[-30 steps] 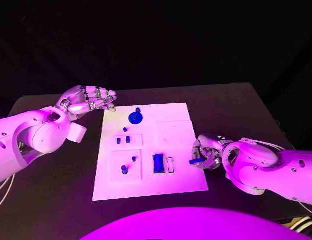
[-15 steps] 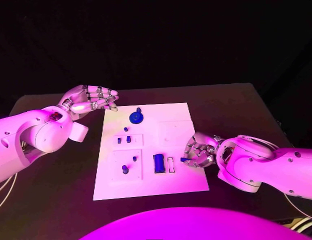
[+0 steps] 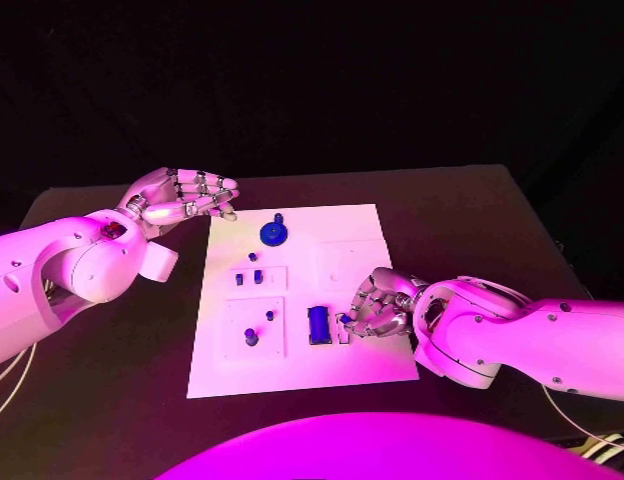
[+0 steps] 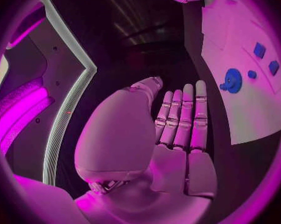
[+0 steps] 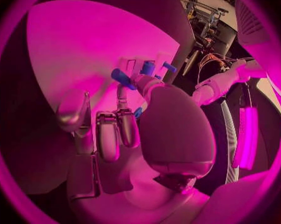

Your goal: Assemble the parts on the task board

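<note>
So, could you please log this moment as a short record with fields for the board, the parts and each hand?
board: white task board lying flat in the middle of the black table
parts on board: round blue part near the far edge; two small blue pieces mid-board; upright blue block near the right hand
left hand: left hand off the board at its far left corner, fingers apart, holding nothing
right hand: right hand over the board's right side, pinching a small blue peg
</note>
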Tool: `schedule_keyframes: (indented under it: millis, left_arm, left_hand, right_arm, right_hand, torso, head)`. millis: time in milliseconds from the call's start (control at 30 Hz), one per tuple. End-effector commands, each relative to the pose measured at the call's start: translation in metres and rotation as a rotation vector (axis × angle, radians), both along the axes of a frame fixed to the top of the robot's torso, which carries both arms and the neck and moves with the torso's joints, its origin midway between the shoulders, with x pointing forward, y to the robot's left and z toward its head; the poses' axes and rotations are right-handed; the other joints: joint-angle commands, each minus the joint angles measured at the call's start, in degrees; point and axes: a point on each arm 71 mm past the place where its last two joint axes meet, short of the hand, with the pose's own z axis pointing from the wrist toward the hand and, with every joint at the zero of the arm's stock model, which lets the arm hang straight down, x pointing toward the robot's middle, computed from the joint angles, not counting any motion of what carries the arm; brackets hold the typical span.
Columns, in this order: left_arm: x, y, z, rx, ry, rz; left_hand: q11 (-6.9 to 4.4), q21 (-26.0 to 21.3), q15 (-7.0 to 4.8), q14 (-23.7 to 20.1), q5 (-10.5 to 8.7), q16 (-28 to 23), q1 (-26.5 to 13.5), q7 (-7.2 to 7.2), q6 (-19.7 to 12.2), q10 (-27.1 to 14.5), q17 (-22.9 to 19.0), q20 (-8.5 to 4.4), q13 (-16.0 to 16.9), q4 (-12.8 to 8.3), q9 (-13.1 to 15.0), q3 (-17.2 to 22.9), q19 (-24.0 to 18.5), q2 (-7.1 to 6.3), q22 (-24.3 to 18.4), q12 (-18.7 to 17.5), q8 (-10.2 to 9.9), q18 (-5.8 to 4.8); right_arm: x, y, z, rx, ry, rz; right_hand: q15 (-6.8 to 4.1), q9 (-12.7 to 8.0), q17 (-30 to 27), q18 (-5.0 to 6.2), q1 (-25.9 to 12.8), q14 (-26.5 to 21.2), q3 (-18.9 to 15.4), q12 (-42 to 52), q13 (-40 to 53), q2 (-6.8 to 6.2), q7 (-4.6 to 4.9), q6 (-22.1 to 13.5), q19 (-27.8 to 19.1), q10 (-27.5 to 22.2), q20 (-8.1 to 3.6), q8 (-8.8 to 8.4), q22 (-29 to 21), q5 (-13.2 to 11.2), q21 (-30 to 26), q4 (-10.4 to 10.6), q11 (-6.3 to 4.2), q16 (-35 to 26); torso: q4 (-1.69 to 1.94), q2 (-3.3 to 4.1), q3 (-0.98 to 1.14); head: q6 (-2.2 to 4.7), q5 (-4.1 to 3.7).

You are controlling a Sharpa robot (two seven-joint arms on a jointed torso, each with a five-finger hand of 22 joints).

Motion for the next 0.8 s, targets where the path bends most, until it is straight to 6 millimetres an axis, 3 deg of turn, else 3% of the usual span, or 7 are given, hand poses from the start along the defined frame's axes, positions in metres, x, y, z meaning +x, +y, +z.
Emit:
schedule_keyframes:
  millis: [33, 800]
  left_arm:
    - [-0.001, -0.002, 0.001, -0.008, -0.004, -0.017]
    - [-0.002, -0.004, 0.001, 0.011, -0.002, -0.039]
  left_hand:
    - [0.01, -0.09, 0.00, -0.38, -0.03, 0.25, -0.53, 1.12, -0.21, -0.50, -0.07, 0.02, 0.00, 0.11, -0.09, 0.26, -0.37, 0.05, 0.06, 0.20, 0.24, 0.35]
    - [0.00, -0.11, -0.01, -0.41, -0.06, 0.29, -0.63, 1.10, -0.23, -0.51, -0.07, 0.03, 0.00, 0.18, -0.10, 0.37, -0.38, 0.15, 0.07, 0.24, 0.29, 0.37]
  right_arm:
    - [0.002, 0.002, -0.001, 0.006, -0.020, -0.021]
    - [0.004, 0.012, -0.010, -0.080, 0.003, 0.048]
  right_hand:
    - [-0.23, 0.11, 10.70, 0.02, -1.18, 4.99, -0.61, 0.32, 8.90, -0.13, -0.04, -0.17, 0.41, 2.02, 0.09, 0.20, 5.69, -0.37, 0.42, 0.37, -0.28, 0.42]
    - [-0.40, 1.03, 10.51, 0.08, -5.42, 4.94, -3.31, 0.22, 8.86, 0.72, -0.44, 0.54, 0.48, 2.05, 0.02, 1.16, 5.68, -0.23, -0.06, 1.58, -0.55, 0.34]
  torso:
    - [-0.03, 0.01, 0.02]
    - [-0.04, 0.00, 0.05]
  head:
    - [-0.02, 0.05]
    - [-0.15, 0.18]
